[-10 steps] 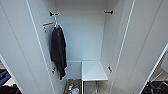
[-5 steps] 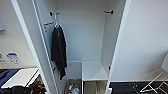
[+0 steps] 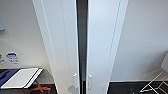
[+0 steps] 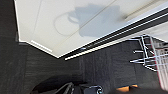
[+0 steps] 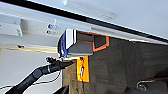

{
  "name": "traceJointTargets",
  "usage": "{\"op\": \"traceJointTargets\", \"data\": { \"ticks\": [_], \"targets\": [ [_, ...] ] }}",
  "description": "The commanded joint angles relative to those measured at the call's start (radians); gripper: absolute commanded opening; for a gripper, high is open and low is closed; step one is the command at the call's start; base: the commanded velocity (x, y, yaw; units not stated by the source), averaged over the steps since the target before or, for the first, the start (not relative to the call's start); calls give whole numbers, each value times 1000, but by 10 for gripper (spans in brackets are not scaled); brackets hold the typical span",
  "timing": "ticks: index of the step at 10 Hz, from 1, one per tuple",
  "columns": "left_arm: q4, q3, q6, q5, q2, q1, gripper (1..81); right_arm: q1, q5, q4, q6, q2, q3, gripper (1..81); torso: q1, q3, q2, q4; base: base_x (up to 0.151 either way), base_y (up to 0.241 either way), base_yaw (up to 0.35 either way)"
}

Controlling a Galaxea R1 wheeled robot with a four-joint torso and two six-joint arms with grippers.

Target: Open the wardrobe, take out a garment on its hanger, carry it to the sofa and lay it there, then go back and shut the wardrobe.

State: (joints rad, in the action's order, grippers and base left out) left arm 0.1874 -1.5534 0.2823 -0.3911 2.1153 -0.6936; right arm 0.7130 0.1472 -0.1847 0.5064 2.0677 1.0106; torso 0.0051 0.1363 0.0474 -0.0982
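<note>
The wardrobe stands straight ahead in the head view. Its left door [image 3: 62, 37] and right door [image 3: 102, 37] are almost together, with a narrow dark gap [image 3: 82, 37] left at the seam. Two slim white handles [image 3: 75, 80] [image 3: 90, 82] sit low on either side of that gap. What hangs inside is hidden behind the doors. In the left wrist view the white door face [image 4: 75, 22] carries a soft shadow above the dark carpet. In the right wrist view a white surface runs along one edge.
A table with a white top [image 3: 21, 78] and orange legs [image 3: 40, 88] stands left of the wardrobe, seen too as the table [image 5: 82, 45] in the right wrist view. A white wire frame [image 3: 155, 85] [image 4: 150, 55] stands on the dark carpet to the right.
The wardrobe stood wide open, showing a dark garment on its rail. Now both doors are swung nearly together and the inside no longer shows. The camera's view has not shifted.
</note>
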Motion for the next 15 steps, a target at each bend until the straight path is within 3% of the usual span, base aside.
{"op": "traceJointTargets", "data": {
  "ticks": [1,3,6,9,12,15],
  "targets": [
    [0,-171,-161,115,135,-219,811,162,17,96,-2,153,380,811,0,0,0,0,0,0,0],
    [1,-357,-238,181,283,-391,811,283,15,118,-8,292,624,811,0,0,0,0,0,0,0],
    [-58,-517,-293,208,469,-547,811,444,15,240,-48,453,794,811,0,0,0,0,0,0,0],
    [-92,-835,-293,205,708,-611,811,584,18,367,-49,687,1158,811,0,0,0,0,0,0,0],
    [-149,-1147,-293,208,920,-654,811,672,15,493,-51,888,1432,811,-1,0,0,0,0,0,0],
    [-154,-1284,-295,210,1005,-657,811,716,-5,522,-60,1056,1753,811,-1,-1,0,0,0,0,0]
  ]
}}
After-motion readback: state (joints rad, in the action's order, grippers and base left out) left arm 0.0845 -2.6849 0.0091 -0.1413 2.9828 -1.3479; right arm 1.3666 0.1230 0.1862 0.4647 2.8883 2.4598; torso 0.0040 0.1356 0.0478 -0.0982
